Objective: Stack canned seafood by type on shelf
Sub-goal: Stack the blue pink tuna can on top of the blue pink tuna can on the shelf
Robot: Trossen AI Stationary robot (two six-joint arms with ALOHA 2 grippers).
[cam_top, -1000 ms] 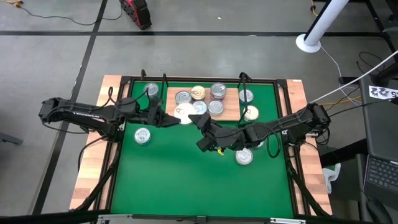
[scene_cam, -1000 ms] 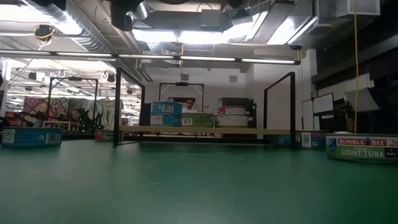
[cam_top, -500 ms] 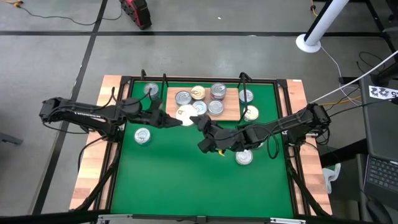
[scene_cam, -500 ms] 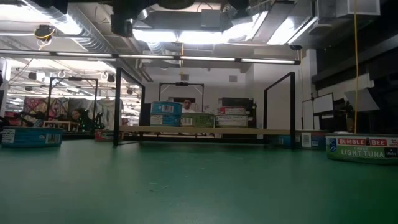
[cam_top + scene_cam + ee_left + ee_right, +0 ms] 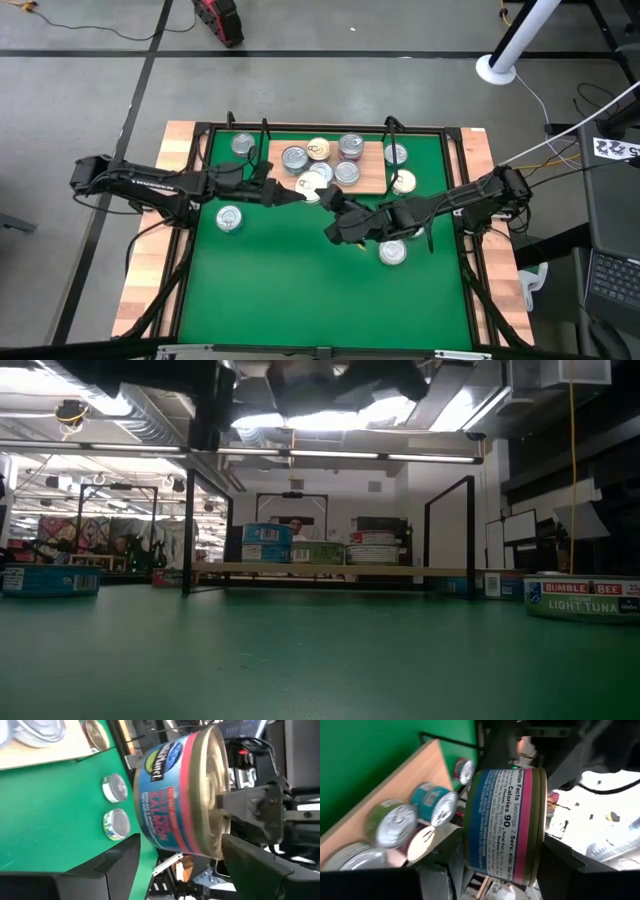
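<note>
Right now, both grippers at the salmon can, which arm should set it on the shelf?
Right, probably. The left gripper is open at the salmon can by the shelf; the right gripper grips it.

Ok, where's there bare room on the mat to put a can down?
Bare: the green mat's near half, between the left loose can and the right loose can. Crowded: the shelf and its front edge, where right tool grips one salmon can.

More than ten cans (image 5: 347, 146) in view, one shelf (image 5: 372, 180), two arms.
</note>
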